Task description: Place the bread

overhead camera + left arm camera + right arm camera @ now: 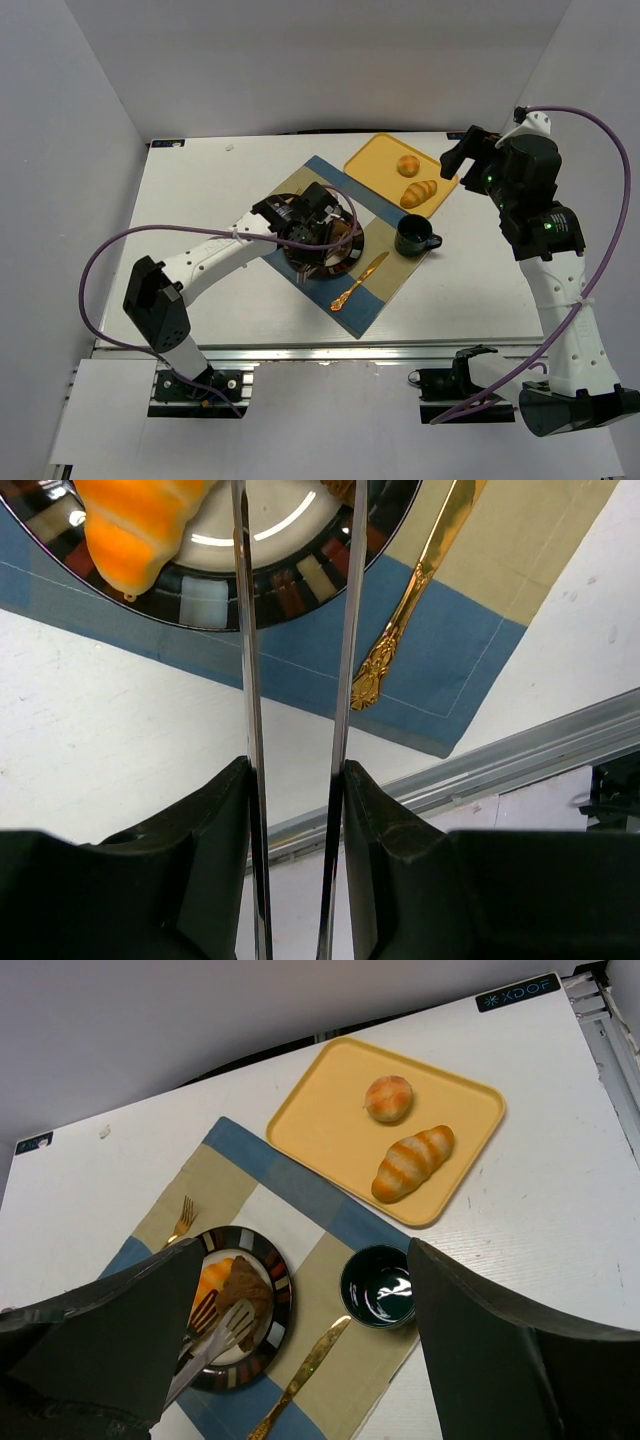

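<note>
**White enclosure, white tabletop**

Plain white walls (300, 60) enclose a white table (200, 190) on three sides — back, left, right. An aluminium rail (330, 348) runs along the table's near edge. Lighting is even and soft — shadows faint.

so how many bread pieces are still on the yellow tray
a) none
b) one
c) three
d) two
d: the right wrist view shows a round roll and a striped oblong roll lying apart on the yellow tray, while other bread already sits on the striped-rim plate.
</note>
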